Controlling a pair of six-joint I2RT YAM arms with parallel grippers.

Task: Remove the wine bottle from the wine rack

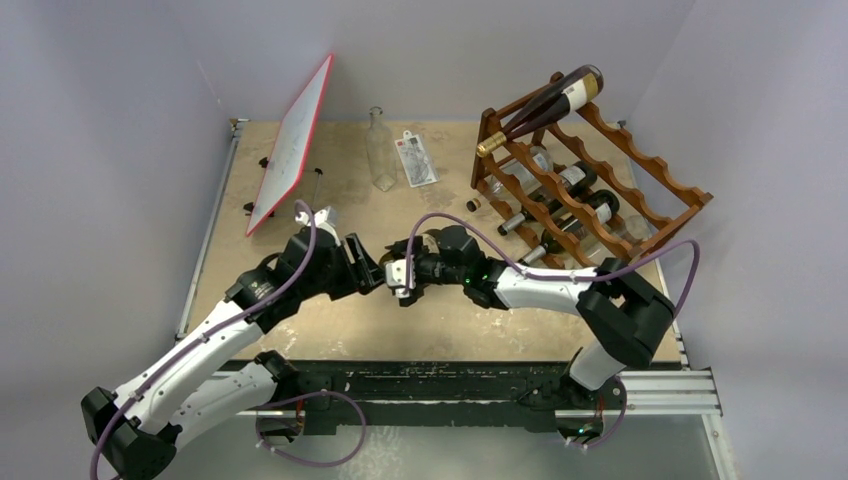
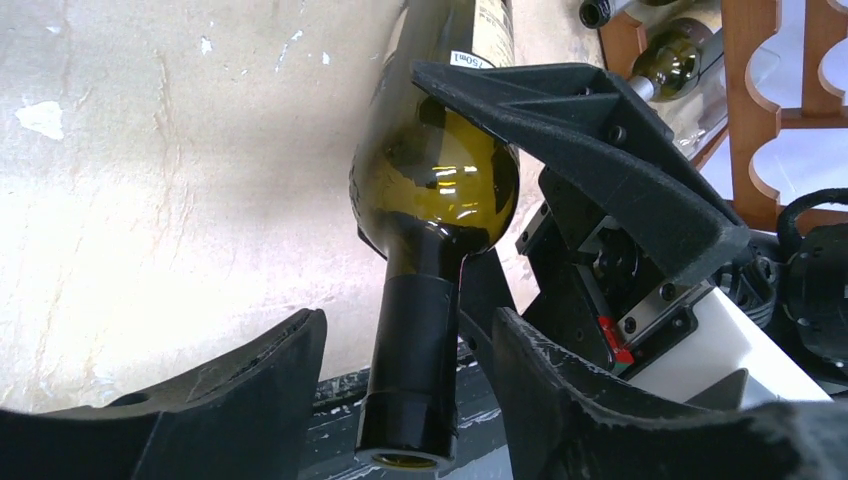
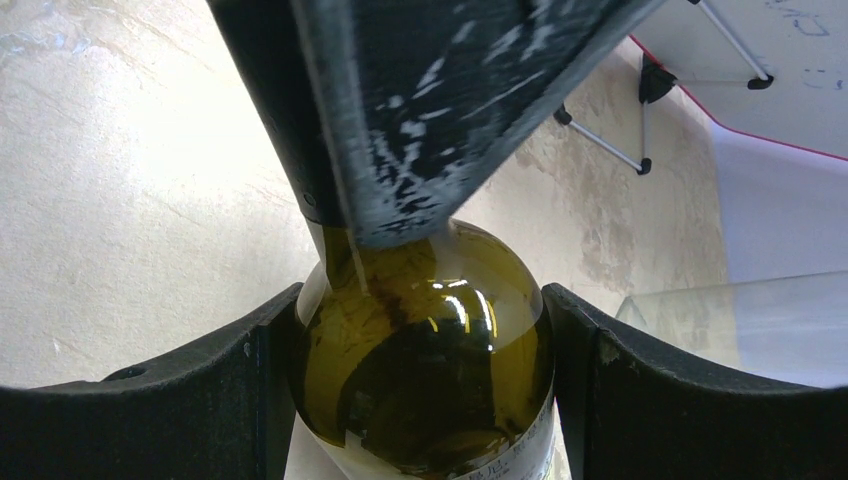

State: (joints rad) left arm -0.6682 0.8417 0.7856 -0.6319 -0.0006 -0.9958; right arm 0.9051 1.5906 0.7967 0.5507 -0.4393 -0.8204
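A dark green wine bottle (image 3: 430, 380) with a black foil neck (image 2: 420, 370) is held above the table's middle, off the wine rack (image 1: 640, 195). My right gripper (image 3: 420, 320) is shut on the bottle's body, both pads against the glass. My left gripper (image 2: 410, 330) is open around the neck, with a gap on each side. In the top view the two grippers meet, the left (image 1: 372, 268) and the right (image 1: 402, 276), and hide most of the bottle. The reddish-brown rack at the back right holds several other bottles, one (image 1: 545, 105) lying tilted on its top tier.
A red-framed whiteboard (image 1: 295, 140) leans at the back left. A clear glass bottle (image 1: 380, 150) and a flat card (image 1: 415, 158) stand behind the grippers. The capped end of another clear bottle sticks out of the rack. The rack's edge shows in the left wrist view (image 2: 745, 100).
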